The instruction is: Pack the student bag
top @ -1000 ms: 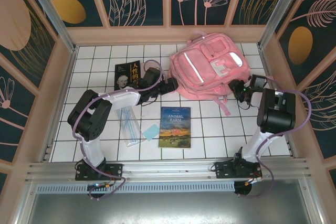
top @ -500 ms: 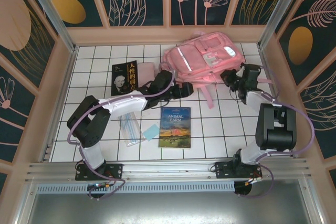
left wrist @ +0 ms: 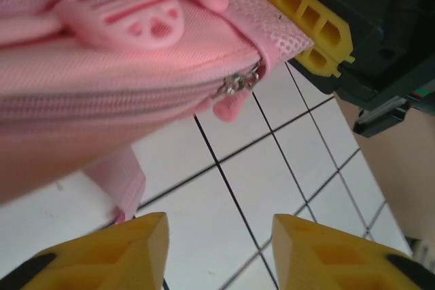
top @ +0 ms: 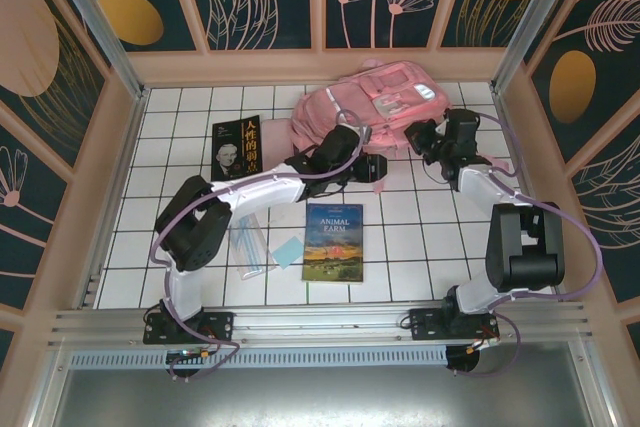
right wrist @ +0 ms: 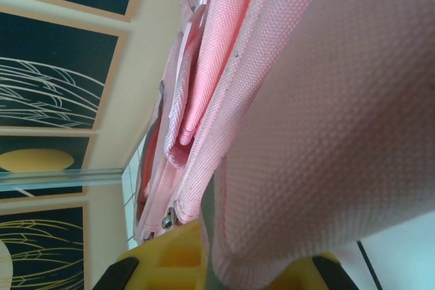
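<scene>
Packing not begun: student bag [top: 372, 107] looks zipped, right hand [top: 416, 136] clamped on its edge, left hand [left wrist: 219, 227] apart at its zipper pull [left wrist: 230, 104], Animal Farm book [top: 333, 241] outside.

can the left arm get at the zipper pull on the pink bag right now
Probably yes: the zipper pull hangs ahead of the left end effector, its jaws parted, only bare tile between. The right end effector grips the student bag.
</scene>
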Controlling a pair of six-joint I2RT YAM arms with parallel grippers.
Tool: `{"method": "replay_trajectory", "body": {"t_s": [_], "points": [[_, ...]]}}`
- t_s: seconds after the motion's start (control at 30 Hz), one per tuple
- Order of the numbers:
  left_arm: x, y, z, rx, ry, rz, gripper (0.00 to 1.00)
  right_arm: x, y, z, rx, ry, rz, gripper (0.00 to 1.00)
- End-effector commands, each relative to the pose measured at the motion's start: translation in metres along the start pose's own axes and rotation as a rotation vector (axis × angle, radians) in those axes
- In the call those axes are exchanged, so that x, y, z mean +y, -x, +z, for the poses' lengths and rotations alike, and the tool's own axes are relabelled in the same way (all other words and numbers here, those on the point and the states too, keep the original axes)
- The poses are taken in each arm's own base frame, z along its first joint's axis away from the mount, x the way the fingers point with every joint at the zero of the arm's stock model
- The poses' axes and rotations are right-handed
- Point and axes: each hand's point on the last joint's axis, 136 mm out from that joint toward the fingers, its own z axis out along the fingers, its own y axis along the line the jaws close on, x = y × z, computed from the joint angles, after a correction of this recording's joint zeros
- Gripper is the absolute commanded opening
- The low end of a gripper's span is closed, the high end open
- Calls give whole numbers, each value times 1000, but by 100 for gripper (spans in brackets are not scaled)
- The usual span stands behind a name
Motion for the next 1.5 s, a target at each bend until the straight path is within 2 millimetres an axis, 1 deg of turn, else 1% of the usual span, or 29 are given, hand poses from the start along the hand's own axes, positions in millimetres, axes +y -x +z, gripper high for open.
{"method": "replay_trajectory", "body": {"t_s": [0.0,0.07,0.13,0.23,0.33,0.43,0.57,0.63,0.7,0.73,0.8,0.83,0.97,1.03,1.13,1.27,1.33,1.37,1.47], "points": [[5,6,13,-14,29,129,42,49,1,-2,22,126,-38,0],[8,6,19,-22,38,171,43,53,0,-3,26,134,-40,0],[7,8,26,-22,33,202,50,56,-1,-3,31,142,-41,0],[13,12,37,-33,64,221,57,58,-2,-3,39,149,-35,0],[19,21,40,-70,108,234,59,60,-4,-4,46,156,-33,0],[22,30,40,-112,133,255,59,61,-4,-5,52,157,-35,0],[30,41,43,-138,165,267,54,63,-5,-5,60,160,-41,0],[30,49,44,-151,159,259,52,63,-6,-5,62,162,-43,0],[29,55,45,-168,157,258,52,64,-7,-5,67,164,-44,0],[29,58,46,-174,158,257,55,64,-9,-5,70,165,-45,0],[27,65,49,-187,157,257,65,65,-12,-4,79,167,-48,0],[26,67,50,-192,159,257,68,65,-14,-3,84,165,-49,0],[20,76,51,-213,141,245,68,57,-23,2,100,144,-41,0],[17,79,50,-225,133,243,64,51,-27,3,109,142,-27,0],[20,81,51,-233,139,236,49,47,-29,4,114,139,-19,0],[25,83,48,-220,129,224,15,46,-28,4,108,123,-34,0],[23,80,44,-208,119,223,4,43,-23,3,91,106,-44,0],[21,78,42,-198,110,224,0,42,-21,4,84,98,-50,0],[15,67,32,-154,70,223,0,38,-12,4,48,59,-76,0]]}}
